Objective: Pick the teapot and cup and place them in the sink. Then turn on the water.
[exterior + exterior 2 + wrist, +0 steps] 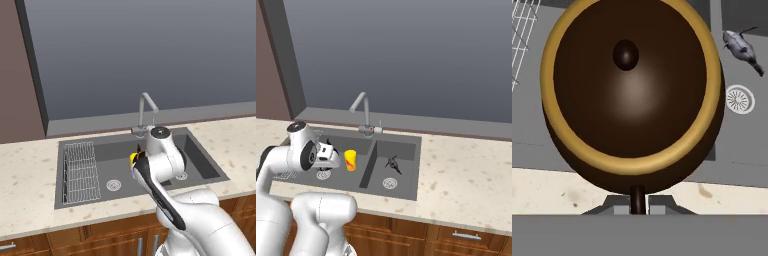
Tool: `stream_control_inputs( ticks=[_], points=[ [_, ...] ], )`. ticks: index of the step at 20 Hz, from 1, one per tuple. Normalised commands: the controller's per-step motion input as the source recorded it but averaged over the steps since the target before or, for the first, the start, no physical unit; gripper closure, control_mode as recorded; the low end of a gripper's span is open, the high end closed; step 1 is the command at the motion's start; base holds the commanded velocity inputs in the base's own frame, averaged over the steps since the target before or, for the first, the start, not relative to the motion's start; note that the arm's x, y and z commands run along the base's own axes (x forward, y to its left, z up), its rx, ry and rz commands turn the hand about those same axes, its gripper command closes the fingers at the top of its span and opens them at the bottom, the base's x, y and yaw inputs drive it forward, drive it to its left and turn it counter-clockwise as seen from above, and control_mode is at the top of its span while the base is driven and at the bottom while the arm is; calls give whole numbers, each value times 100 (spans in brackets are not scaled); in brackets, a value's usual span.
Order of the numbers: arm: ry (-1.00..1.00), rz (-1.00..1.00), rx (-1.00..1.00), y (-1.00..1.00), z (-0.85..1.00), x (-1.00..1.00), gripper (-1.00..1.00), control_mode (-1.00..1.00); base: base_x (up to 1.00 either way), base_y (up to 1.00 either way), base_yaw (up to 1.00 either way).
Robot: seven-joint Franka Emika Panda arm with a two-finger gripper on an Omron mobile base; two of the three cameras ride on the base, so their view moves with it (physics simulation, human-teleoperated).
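Teapot in the claw, carried over the sink

Teapot [632, 100]: squat, dark brown, gold-rimmed top with a knobbed lid. In the hand view it sits directly ahead of the claw [638, 204], at 12 o'clock from the tips, its thin dark handle running down between the two fingers. The jaws are drawn nearly together on that handle, so the pot reads as clamped and hanging from the claw, its lid facing the camera. Its long axis appears to follow the claw's own line of sight.

Left to right, right base view:
- Claw [331, 151], at the end of the white arm, over the left basin at about 9 o'clock from the cup. The pot itself cannot be made out there.
- Cup [350, 160]: yellow tumbler with a red mark, upright in the left basin, just beside the claw, close to the divider.
- Faucet [362, 112]: grey gooseneck at 12 o'clock behind the divider; no stream visible.
- Small dark object [393, 163] lying in the right basin, above the round drain.

Sink [200, 155]: dark grey, two basins, wire rack [80, 172] at the far left end, set in the speckled table [27, 175].

Judgement: the cup looks already placed, and the pot is held over the left basin floor. Release turns on the pot lying straight below the claw, with the cup close at 3 o'clock; a collision there is the hazard.
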Motion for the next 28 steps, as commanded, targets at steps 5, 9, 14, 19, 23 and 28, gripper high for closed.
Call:
stream_control_inputs(
  ticks=[5,9,14,19,23,28],
  points=[
    [0,-1,0,0,-27,31,100,-100,0,0,0],
    [0,0,0,0,-27,29,100,-100,0,0,0],
    [0,0,0,0,-25,32,100,-100,0,0,0],
    [0,0,0,3,-39,22,100,-100,0,0,0],
    [0,0,0,5,-51,20,100,-100,0,0,0],
    [0,0,0,7,-39,24,100,-100,0,0,0]
  ],
)
